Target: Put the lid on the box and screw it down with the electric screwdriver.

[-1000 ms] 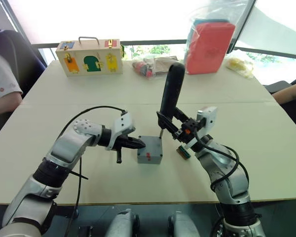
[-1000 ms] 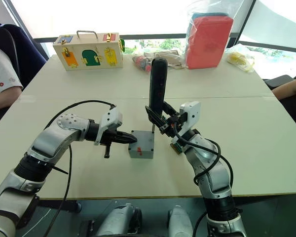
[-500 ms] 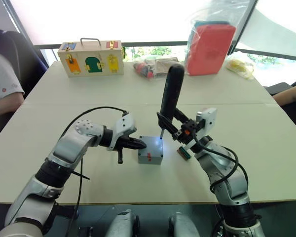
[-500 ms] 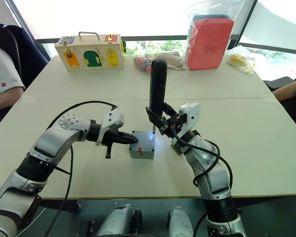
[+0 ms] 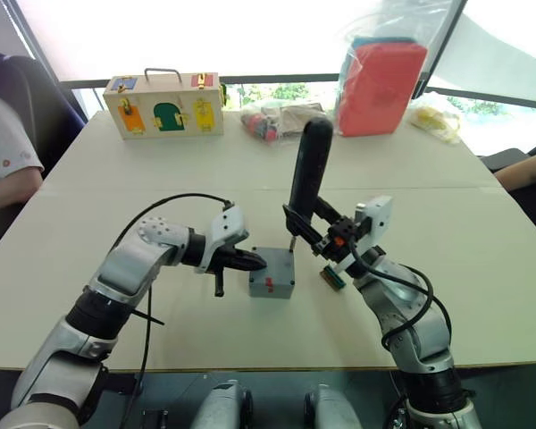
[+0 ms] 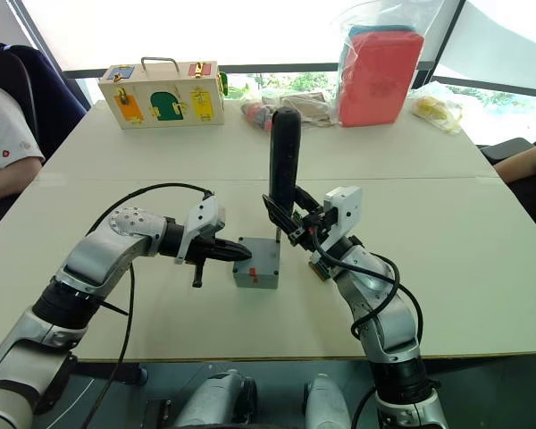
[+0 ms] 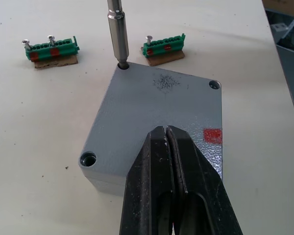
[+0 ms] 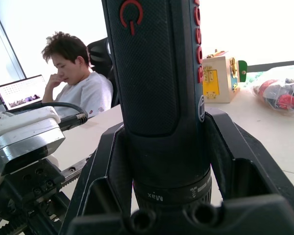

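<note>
The grey box [image 5: 272, 284] stands on the table between my arms, with the grey lid [image 7: 157, 105] lying flat on top of it. My left gripper [image 5: 257, 262] is shut and empty, its tips resting at the lid's left edge [image 7: 166, 131]. My right gripper [image 5: 297, 223] is shut on the black electric screwdriver [image 5: 309, 170], which stands upright. Its metal bit [image 7: 116, 29] sits in the lid's far right corner hole. Two other corner holes show open. A red mark is on the lid's front edge.
Two green terminal blocks [image 7: 51, 48] [image 7: 164, 46] lie just right of the box. At the far edge are a wooden case [image 5: 165, 105], a bagged red pack [image 5: 380, 80] and small bags [image 5: 272, 116]. A person [image 5: 4, 152] sits at the left, and an arm [image 5: 527, 170] rests at the right.
Both arms and the box stay where they were. The bright glow on the lid near the bit, seen half a second ago, has faded.
</note>
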Tool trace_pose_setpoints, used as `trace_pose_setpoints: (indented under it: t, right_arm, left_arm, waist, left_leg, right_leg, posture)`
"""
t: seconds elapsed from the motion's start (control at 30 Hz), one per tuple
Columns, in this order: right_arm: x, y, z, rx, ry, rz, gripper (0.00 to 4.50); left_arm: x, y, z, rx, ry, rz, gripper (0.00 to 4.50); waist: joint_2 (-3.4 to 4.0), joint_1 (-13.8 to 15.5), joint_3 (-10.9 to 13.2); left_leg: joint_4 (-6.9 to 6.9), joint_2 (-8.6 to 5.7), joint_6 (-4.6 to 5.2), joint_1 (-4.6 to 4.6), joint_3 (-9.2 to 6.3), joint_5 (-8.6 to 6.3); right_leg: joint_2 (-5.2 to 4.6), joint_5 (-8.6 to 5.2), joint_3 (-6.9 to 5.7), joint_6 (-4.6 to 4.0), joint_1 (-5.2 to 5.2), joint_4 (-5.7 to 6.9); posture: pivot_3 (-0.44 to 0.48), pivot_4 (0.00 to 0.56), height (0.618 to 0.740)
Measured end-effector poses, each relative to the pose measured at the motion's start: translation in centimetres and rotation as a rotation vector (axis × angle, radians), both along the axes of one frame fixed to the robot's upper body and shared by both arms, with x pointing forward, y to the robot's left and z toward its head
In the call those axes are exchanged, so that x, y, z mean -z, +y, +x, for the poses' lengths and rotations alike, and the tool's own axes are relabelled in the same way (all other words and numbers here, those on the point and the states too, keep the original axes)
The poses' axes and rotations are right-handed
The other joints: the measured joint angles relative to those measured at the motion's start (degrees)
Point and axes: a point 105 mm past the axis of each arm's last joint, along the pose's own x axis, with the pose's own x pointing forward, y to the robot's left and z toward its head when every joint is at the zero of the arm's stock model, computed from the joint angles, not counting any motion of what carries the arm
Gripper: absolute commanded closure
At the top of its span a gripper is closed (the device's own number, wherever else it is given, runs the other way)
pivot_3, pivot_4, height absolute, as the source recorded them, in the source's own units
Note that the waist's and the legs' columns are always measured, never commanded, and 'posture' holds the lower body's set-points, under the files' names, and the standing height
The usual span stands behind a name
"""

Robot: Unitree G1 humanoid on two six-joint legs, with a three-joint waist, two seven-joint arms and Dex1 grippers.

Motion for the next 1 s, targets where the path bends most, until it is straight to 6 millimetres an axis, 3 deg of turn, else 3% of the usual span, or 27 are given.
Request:
trace_pose_setpoints:
  t: [0.3,0.43,0.5,0.6,0.73,0.87,1.0]
  right_arm:
    - [-2.7,-0.6,0.6,-0.029,0.051,-0.029,2.81]
    - [-7.6,-2.3,1.5,-0.001,0.006,0.029,2.81]
    - [-11.5,-3.1,1.4,0.0,-0.052,0.073,2.81]
    - [-13.8,-3.4,1.3,0.011,-0.061,0.078,2.81]
    - [-12.3,-5.2,3.1,0.037,0.189,0.016,2.81]
    - [-9.2,-10.5,4.6,0.215,0.451,-0.09,2.81]
    - [-6.1,-14.7,4.1,0.314,0.718,-0.16,2.81]
  left_arm:
    - [0.2,-0.3,-0.1,0.003,-0.016,-0.023,4.5]
    - [0.3,-0.3,0.0,-0.017,-0.015,-0.051,4.5]
    - [0.3,-0.5,0.1,-0.035,-0.015,-0.071,4.5]
    - [0.1,-0.8,0.5,-0.088,0.025,-0.134,4.5]
    - [-1.5,-0.1,1.8,-0.2,0.072,-0.246,4.5]
    - [-5.9,1.8,1.9,-0.182,-0.054,-0.246,4.5]
    - [-8.4,1.2,0.2,-0.062,-0.164,-0.215,4.5]
  waist:
    - [0.12,0.1,0.1]
    - [0.19,0.0,0.2]
    - [0.31,0.0,0.2]
    - [0.28,-0.1,0.2]
    - [0.25,-0.2,0.3]
    - [0.33,0.0,0.5]
    - [0.44,-0.2,0.6]
  left_leg:
    - [-0.02,-0.04,0.0,-0.18,0.0,0.0]
    - [-0.07,-0.04,0.0,-0.21,0.02,0.0]
    - [-0.17,-0.04,-0.02,-0.21,0.01,0.01]
    - [-0.26,-0.01,-0.04,-0.25,0.0,0.03]
    - [-0.04,-0.02,-0.16,-1.13,0.01,0.16]
    - [-0.06,-0.03,-0.28,-1.4,0.05,0.24]
    - [-0.09,-0.04,-0.29,-1.45,0.16,0.24]
  right_leg:
    - [-0.15,0.04,-0.02,-0.1,-0.13,-0.15]
    - [-0.17,0.07,-0.02,-0.11,-0.21,-0.2]
    - [-0.17,0.07,-0.02,-0.11,-0.25,-0.2]
    - [-0.15,0.08,-0.04,-0.09,-0.32,-0.2]
    - [-0.16,0.24,-0.05,-0.03,-0.87,-0.04]
    - [-0.17,0.26,-0.13,-0.02,-1.01,-0.26]
    - [-0.14,0.27,-0.14,0.0,-0.99,-0.45]
  posture:
    - [0.0,0.15,0.74]
    - [0.0,0.15,0.74]
    - [0.0,0.15,0.74]
    - [0.0,0.15,0.74]
    - [0.0,0.15,0.74]
    - [0.0,0.15,0.74]
    - [0.0,0.15,0.74]
